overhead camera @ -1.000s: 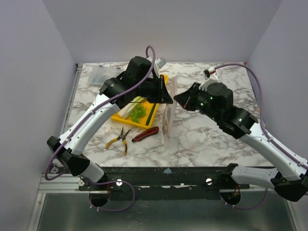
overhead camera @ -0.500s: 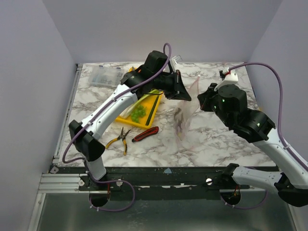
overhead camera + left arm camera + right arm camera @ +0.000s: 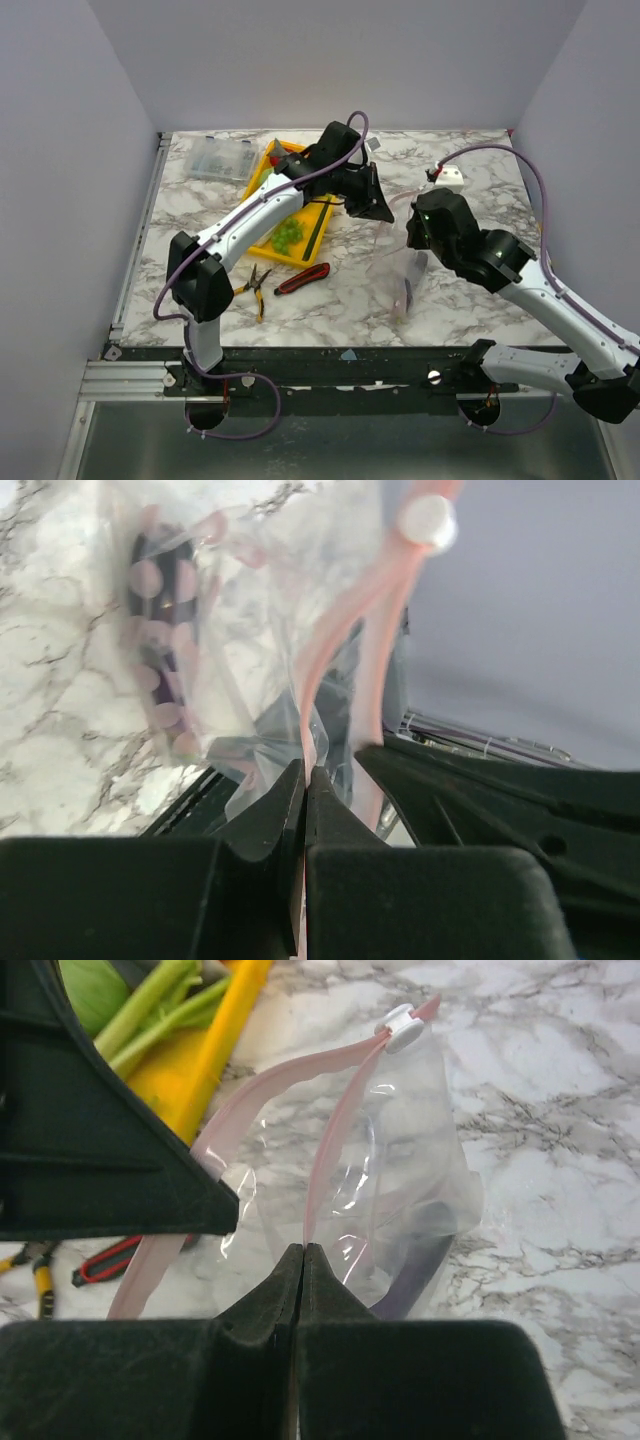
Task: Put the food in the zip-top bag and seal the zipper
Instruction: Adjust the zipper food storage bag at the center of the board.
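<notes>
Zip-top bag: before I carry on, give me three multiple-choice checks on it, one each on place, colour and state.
1. Where is the zip-top bag?
A. flat in the yellow tray
B. held up between the two arms, to the right of the yellow tray in the top view
C. lying flat at the table's far left

2. What colour is the zipper?
A. blue
B. pale pink
C. black

3. How do the end effectors stand?
A. both open
B. only the left shut
C. both shut on the bag's mouth edge

Answers:
1. B: the top view shows it hanging between the arms beside the tray.
2. B: the strip shows pink in the right wrist view.
3. C: the left end effector and the right end effector each pinch the edge.
</notes>
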